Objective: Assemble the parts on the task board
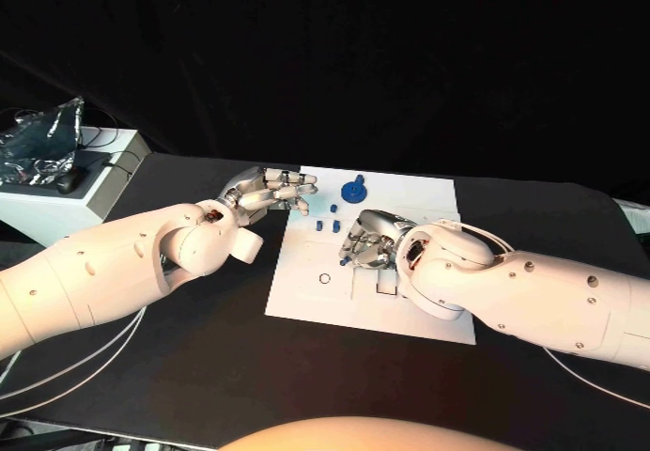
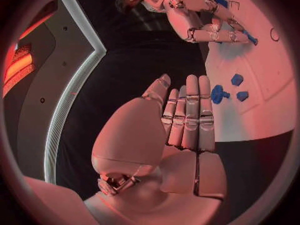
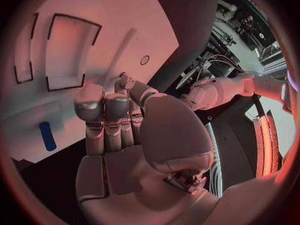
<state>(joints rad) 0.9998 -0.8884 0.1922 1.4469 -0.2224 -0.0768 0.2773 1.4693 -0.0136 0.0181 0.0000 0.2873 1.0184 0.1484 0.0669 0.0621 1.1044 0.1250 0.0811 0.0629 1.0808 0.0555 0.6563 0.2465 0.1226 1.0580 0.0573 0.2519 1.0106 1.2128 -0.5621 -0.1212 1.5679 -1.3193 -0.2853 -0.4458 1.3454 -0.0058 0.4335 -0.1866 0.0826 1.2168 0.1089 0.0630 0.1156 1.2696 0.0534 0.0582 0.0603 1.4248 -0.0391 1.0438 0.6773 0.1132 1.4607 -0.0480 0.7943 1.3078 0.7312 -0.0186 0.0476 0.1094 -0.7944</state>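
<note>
Two arms: white, reaching over the black counter point(image 1: 203, 376) from either side.
Counter: black, carrying the flat white rectangular task board point(image 1: 407, 202) at its middle; a pale box point(image 1: 82, 197) with crumpled clear wrap stands at its far left corner.
Task board: white plate with outlined recesses and a small ring mark point(image 1: 322, 278).
Left hand point(image 1: 271, 195): silver, fingers straight and together, grasping nothing, hovering at the board's left edge.
Right hand point(image 1: 368, 241): silver, fingers curled down over the board's middle; whether it pinches a part I cannot tell.
Parts: round blue plastic gear-like piece point(image 1: 353, 193) near the board's far edge; small blue blocks point(image 1: 325, 217) just beside the left hand; a blue peg point(image 3: 47, 135) lies flat near the right hand.
Handling: likely light, rigid, smooth plastic, prone to slipping; best pinched across opposite sides.
Hidden: whatever lies beneath the right hand's fingers; the parts' exact shapes are too small to read.
</note>
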